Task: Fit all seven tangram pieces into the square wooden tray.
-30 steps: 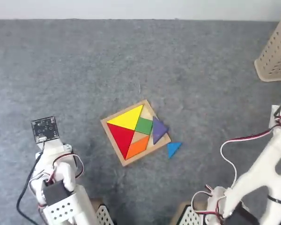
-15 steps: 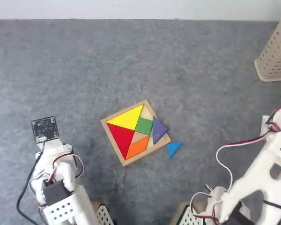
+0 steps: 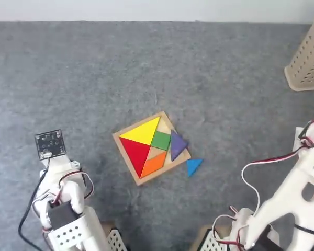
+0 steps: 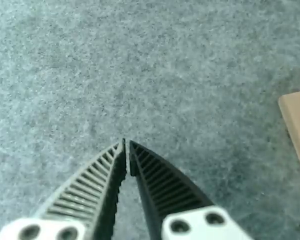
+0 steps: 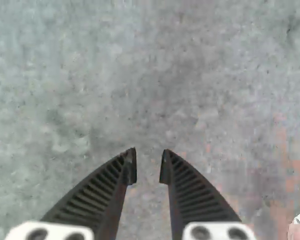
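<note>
Blue triangle [image 3: 194, 166] lies on the desk [image 3: 94, 78] just right of the wooden tray [image 3: 138, 181], likely the next pick. Left claw [image 4: 126, 144] clenched empty, right claw [image 5: 147, 152] slightly parted, empty

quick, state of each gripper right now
Left gripper: shut, holding nothing.
Right gripper: slightly open, holding nothing.

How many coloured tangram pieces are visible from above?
6: yellow, red, green, orange in the tray; purple over its edge; blue on the carpet beside. A seventh may be hidden.
</note>
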You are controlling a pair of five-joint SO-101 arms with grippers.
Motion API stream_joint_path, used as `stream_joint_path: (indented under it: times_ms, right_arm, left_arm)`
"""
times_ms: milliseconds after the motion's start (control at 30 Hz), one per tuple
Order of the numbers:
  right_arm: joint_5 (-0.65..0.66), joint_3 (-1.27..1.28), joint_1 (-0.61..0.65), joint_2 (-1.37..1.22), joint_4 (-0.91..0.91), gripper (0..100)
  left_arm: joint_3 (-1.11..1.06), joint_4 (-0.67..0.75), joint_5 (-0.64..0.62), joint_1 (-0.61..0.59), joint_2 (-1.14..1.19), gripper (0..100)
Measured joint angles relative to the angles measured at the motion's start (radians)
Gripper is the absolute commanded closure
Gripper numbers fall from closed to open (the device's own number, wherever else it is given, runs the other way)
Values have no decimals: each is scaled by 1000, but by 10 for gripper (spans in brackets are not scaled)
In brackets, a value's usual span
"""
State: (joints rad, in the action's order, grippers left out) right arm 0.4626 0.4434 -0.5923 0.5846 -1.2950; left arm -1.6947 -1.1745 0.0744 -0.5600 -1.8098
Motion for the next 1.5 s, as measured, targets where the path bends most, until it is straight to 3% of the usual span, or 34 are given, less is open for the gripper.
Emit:
stream_joint_path:
  times_ms: [433,833,967,1167,1300,1500]
  right_arm:
    - [0,-192,2,-112,-3,912]
    - [3,-256,167,-123,-87,911]
    - [6,-212,310,-123,-98,915]
    - [5,-83,654,-123,-86,915]
    - [-94,-25,852,-204,17,915]
    - [-184,-25,925,-436,149,911]
  left_arm:
    - [0,0,0,0,0,987]
    - [0,0,0,0,0,987]
    - [0,0,0,0,0,987]
    - [0,0,0,2,0,987]
    - [0,0,0,2,0,987]
    - [0,0,0,2,0,987]
